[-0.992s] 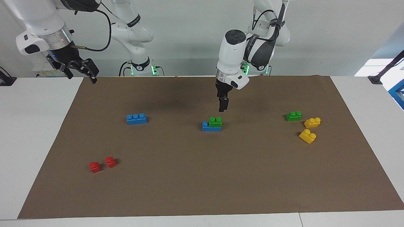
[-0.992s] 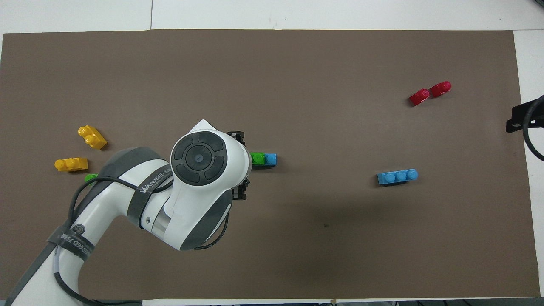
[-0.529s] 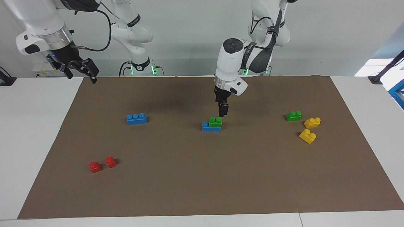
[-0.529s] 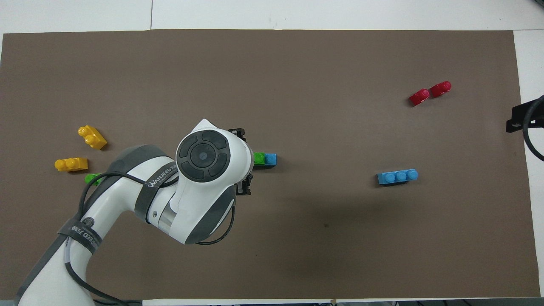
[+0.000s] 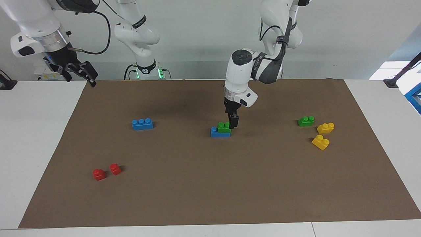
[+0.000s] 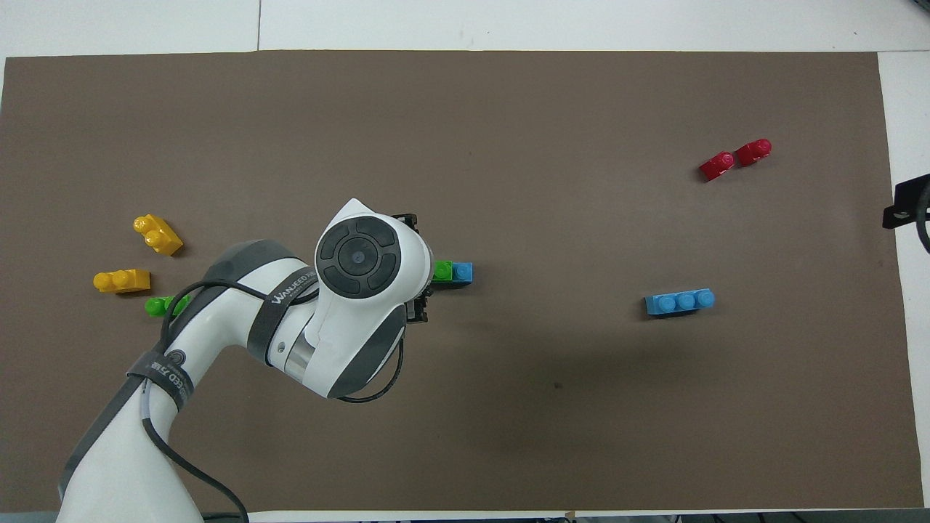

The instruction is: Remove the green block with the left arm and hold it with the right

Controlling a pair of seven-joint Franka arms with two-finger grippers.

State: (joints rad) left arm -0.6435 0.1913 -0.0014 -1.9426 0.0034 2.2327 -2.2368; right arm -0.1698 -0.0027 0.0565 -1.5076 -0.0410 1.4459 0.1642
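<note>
You are looking at a robotics lab: two white Franka arms are mounted at a white desk covered by a brown mat, plain grey walls surround it, and toy building bricks lie scattered as test objects.

You've got a white table with a big brown mat over most of its top; bare white strips show at both ends and along the edge farthest from the robots, and a seam runs across that strip in the overhead view. The wall by the robots is plain pale grey-white, evenly lit, with soft shadows on the mat. Toward the left arm's end you'll see a bright patch off the table and a blue-edged fixture at the frame edge; black clamps sit at the table's corners there and at the other end.
</note>
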